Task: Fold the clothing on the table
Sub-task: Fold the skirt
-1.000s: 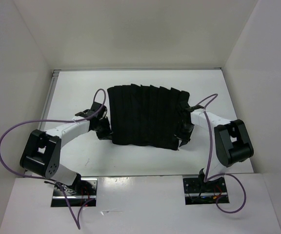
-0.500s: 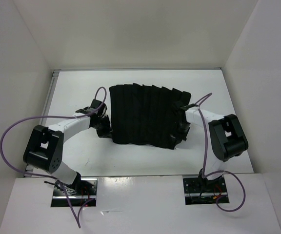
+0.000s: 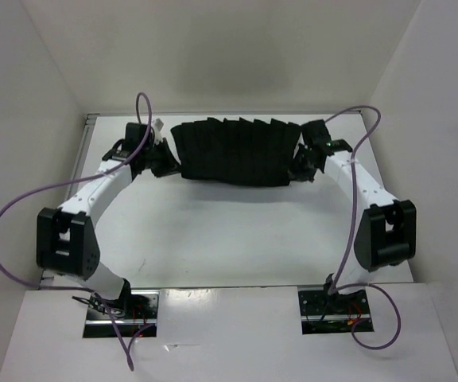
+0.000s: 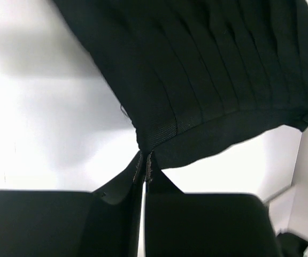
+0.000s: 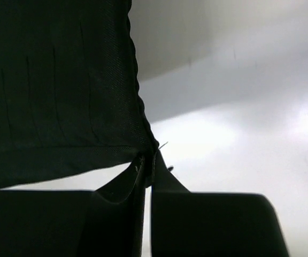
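A second earlier the clothing point(image 3: 235, 151) had lain spread at full length in the middle of the bench point(image 3: 229, 231). My two end effectors were at its near corners then, the right one only just closing. By this moment both had swung away from me toward the far edge of the bench, taking the near hem with them. From above, the garment now showed as a much shorter dark band stretched between them at the far side.

The left end effector point(image 3: 159, 157) was pinched fully shut on one corner of the fabric, and its wrist view showed the pleats fanning away from the fingertips point(image 4: 124, 179). The right end effector point(image 3: 302, 163) was clamped just as tight on the opposite corner.

I judged the first fold to be well underway, with the near half being carried over the far half. Nothing had been released yet, so the hem still had to be laid down squarely and let go before the fold counted.
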